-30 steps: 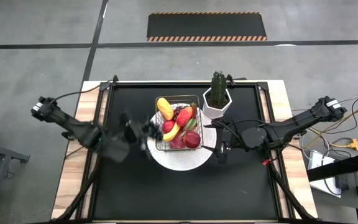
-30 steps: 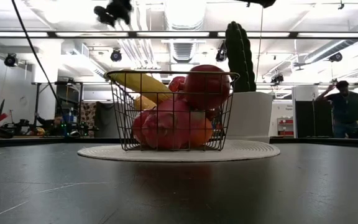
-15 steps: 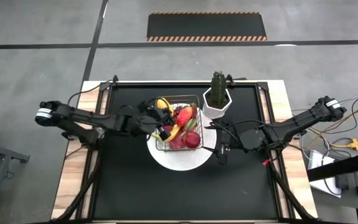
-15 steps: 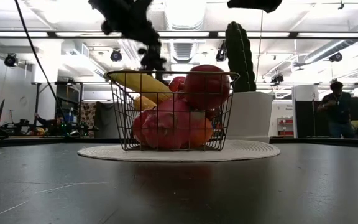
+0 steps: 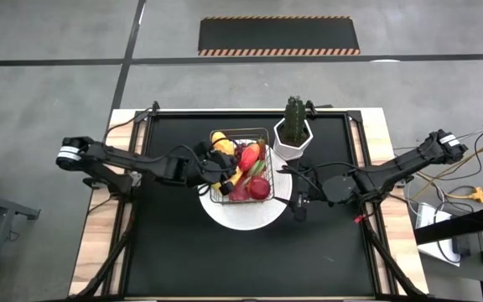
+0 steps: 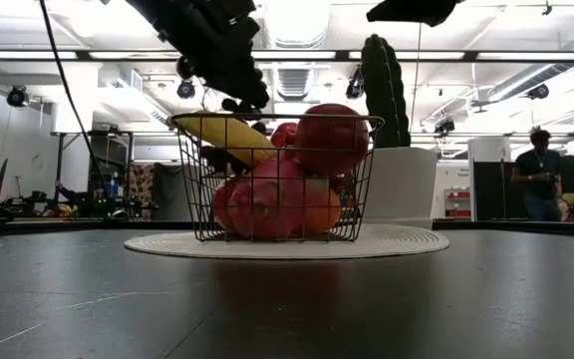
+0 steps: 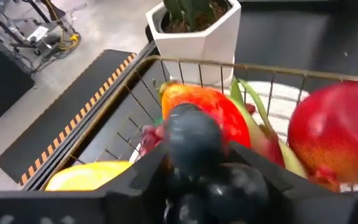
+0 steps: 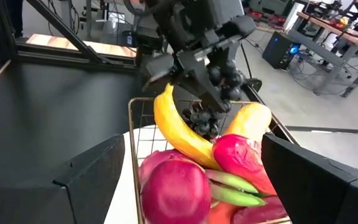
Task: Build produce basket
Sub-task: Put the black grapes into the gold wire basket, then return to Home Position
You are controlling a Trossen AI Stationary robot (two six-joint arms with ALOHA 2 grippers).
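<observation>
Produce is being gathered in the basket (image 5: pixel 240 159) on the round plate (image 5: pixel 240 214), just beside a potted cactus (image 5: pixel 293 126). Dark grapes (image 7: pixel 194 158) are being gripped by the left gripper (image 5: pixel 218 164) above the basket's left end. Ideally they are being lowered into a gap before being released. The right gripper (image 5: pixel 298 201) is being held open beside the plate. One banana (image 8: pixel 178 134) and two red apples are counted; one basket.

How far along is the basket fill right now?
Mostly filled: the basket on the white plate already holds banana, apples and mango. In hand: the left gripper holds dark grapes over the basket. Left: release them. The right gripper waits beside the plate.
</observation>
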